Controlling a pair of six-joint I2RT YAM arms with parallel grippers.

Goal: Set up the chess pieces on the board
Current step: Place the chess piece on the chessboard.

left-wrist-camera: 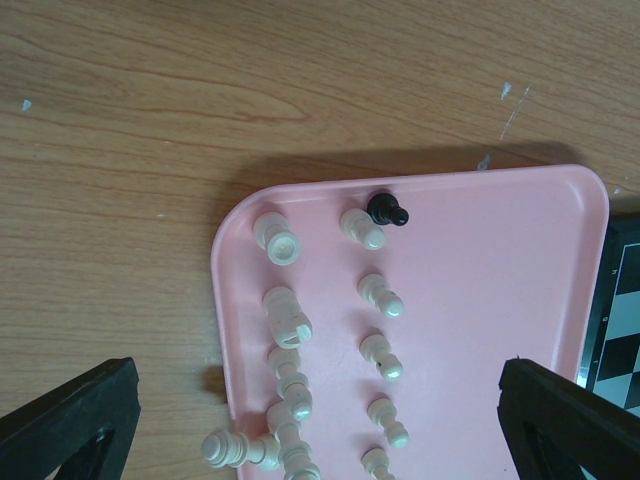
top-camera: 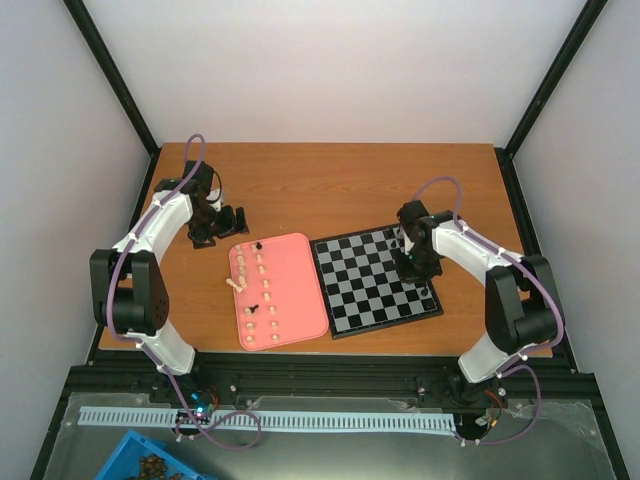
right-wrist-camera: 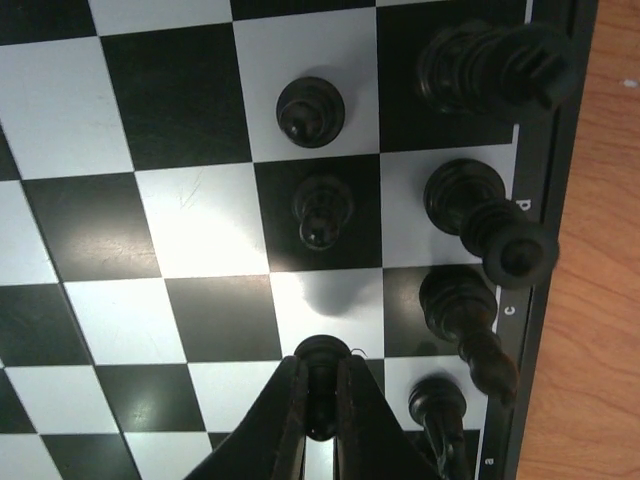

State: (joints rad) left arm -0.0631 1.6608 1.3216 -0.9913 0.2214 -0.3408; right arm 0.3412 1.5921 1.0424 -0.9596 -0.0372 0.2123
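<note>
Pinching a black pawn (right-wrist-camera: 322, 352) between its two fingers (right-wrist-camera: 283, 425), the right gripper (right-wrist-camera: 320, 405) points straight down over the board (top-camera: 360, 300), in that board's right-hand part. The fingers are drawn close, with only the pawn's body between them. Whether the pawn's foot rests on the square cannot be told from the wrist view. The right arm rises from its base near the board's near-right corner, its elbow bowed outward past the board's right edge and its wrist folded down onto the squares.

Just beyond the held pawn, two more black pawns (right-wrist-camera: 310, 110) stand on neighbouring squares. Larger black pieces (right-wrist-camera: 485, 215) line the board's right border, one to a square.

The left gripper (left-wrist-camera: 320, 420) is spread wide and touches nothing. It hangs well to the left of the board, above the far end of the pink tray (top-camera: 295, 290), which lies just beside the board's left edge on the table (top-camera: 330, 180). The left arm's elbow is bent out away from the board and its forearm reaches toward the tray.

On the tray, cream pieces (left-wrist-camera: 383, 296) sit in two rows. One lone black piece (left-wrist-camera: 385, 208) lies at the tray's far end. One cream piece (left-wrist-camera: 235, 448) lies across the tray rim farthest from the board.
</note>
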